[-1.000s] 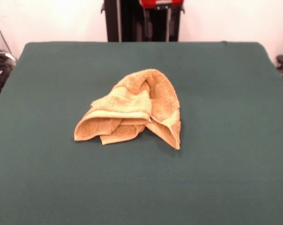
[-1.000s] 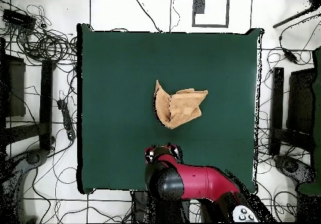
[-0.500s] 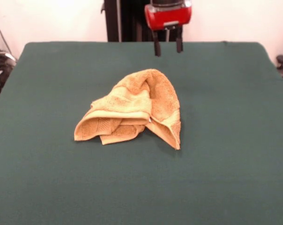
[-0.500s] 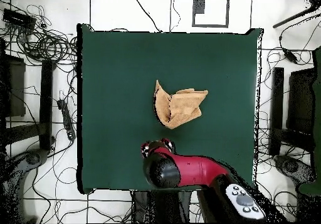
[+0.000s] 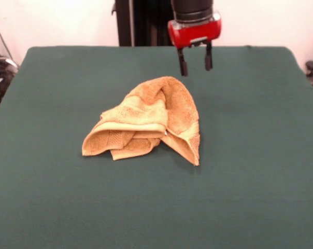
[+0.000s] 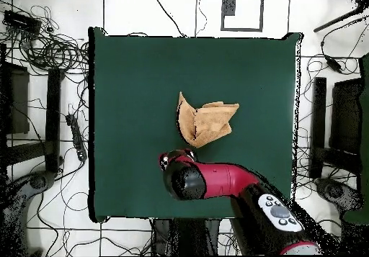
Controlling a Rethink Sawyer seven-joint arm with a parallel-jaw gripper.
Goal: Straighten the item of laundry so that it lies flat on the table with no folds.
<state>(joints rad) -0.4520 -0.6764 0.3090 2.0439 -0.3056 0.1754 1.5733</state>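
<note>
In the front view, the big green counter [image 5: 53, 197] fills almost the whole frame. The towel [image 5: 146, 122] sits a little left of the middle of the frame. It is orange-yellow and fluffy. It is not flat. It is bunched up in a heap with many folds. Its low left part curls over like a roll, with a paler border band across it. Its right part stands up like a small hill and then drops down to a point at the lower right.

Just to the upper right of the towel hangs the end effector [image 5: 195, 65]. It is red with a black top, and it comes down from the top edge of the frame. Its two thin dark fingers [image 5: 183, 67] point down with a gap between them, so it is spread apart and holds nothing. It does not touch the towel.

In the overhead view, the towel [image 6: 205, 123] lies near the middle of the counter [image 6: 130, 74]. The red and black arm [image 6: 216, 182] reaches in from the lower right of the frame, and its tip stops just below the towel.
</note>
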